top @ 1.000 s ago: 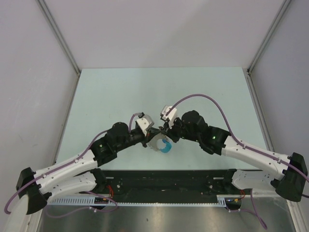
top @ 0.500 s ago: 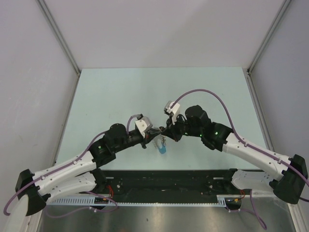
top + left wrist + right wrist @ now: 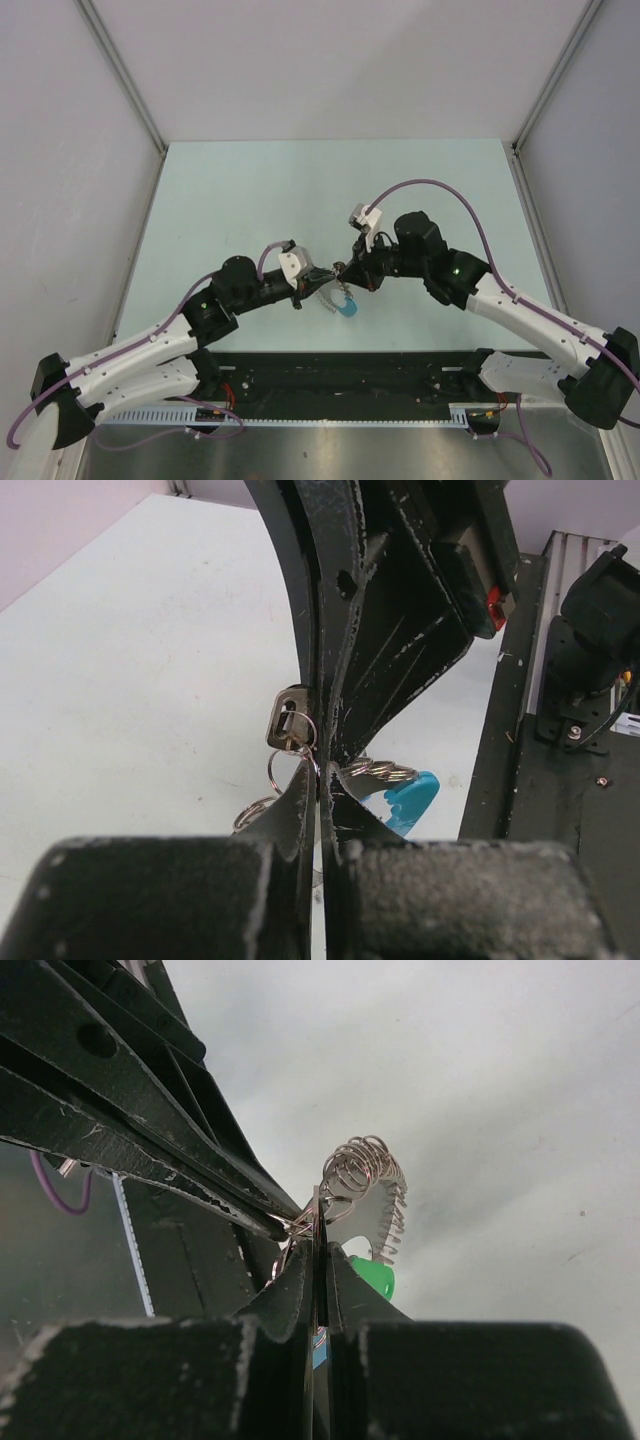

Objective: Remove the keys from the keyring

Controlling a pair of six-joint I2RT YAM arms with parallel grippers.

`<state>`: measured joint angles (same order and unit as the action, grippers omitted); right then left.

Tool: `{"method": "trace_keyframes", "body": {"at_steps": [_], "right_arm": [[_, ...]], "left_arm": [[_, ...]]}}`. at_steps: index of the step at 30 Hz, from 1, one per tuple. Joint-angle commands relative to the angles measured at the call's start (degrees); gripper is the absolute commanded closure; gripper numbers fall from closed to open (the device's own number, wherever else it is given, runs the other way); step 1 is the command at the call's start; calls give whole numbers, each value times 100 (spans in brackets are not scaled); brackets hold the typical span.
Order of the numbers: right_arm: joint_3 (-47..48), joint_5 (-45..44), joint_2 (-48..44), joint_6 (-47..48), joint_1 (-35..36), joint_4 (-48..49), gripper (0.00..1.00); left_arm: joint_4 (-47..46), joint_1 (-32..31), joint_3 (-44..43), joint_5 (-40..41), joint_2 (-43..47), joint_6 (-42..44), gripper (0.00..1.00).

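Bunch half hidden at the fingertips
From above, the keyring (image 3: pixel 287 768) among the keys (image 3: pixel 338 298) is too small to make out; in the left wrist view the left gripper (image 3: pixel 320 785) covers part of the blue piece (image 3: pixel 410 795).

Soft, even overhead light keeps the top view bright, the pale tabletop (image 3: pixel 250 190) nearly shadowless; wrist views are dimmer, their nearest foreground blurred; the keys (image 3: pixel 287 720) glint slightly; the right wrist background is grey, hazy.

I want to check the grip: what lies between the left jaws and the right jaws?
Only the keys: both jaws are shut on the bunch, so there is no bare gap. The top view shows this; both wrist views agree.
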<state>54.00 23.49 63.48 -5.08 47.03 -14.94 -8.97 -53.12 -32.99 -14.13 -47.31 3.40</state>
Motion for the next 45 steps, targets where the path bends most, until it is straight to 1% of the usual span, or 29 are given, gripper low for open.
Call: {"method": "trace_keyframes", "body": {"at_steps": [1, 10, 17, 24, 29, 33, 41, 45], "right_arm": [[32, -64, -222, -204, -334, 509, 100], [-82, 51, -275, -344, -589, 589, 100], [-205, 112, -363, -406, -730, 624, 100], [-495, 279, -547, -459, -730, 773, 100], [-662, 508, -653, -389, -642, 931, 100], [-759, 376, -750, -266, -431, 1037, 100], [-873, 25, -1092, -195, -238, 1125, 100], [-900, -37, -1180, -204, -246, 1168, 100]], "left_arm": [[18, -40, -137, -748, 134, 214, 100], [-17, -40, -128, -986, 117, 135, 100], [-219, -40, -14, -776, 354, 65, 100], [-491, -23, 30, -310, 529, -304, 100], [-825, -5, 91, -283, 591, -717, 100], [-1176, 4, 126, -301, 556, -1016, 100], [-1142, 39, 214, 120, 652, -1104, 100], [-1387, 118, 363, 235, 863, -1306, 100]]}}
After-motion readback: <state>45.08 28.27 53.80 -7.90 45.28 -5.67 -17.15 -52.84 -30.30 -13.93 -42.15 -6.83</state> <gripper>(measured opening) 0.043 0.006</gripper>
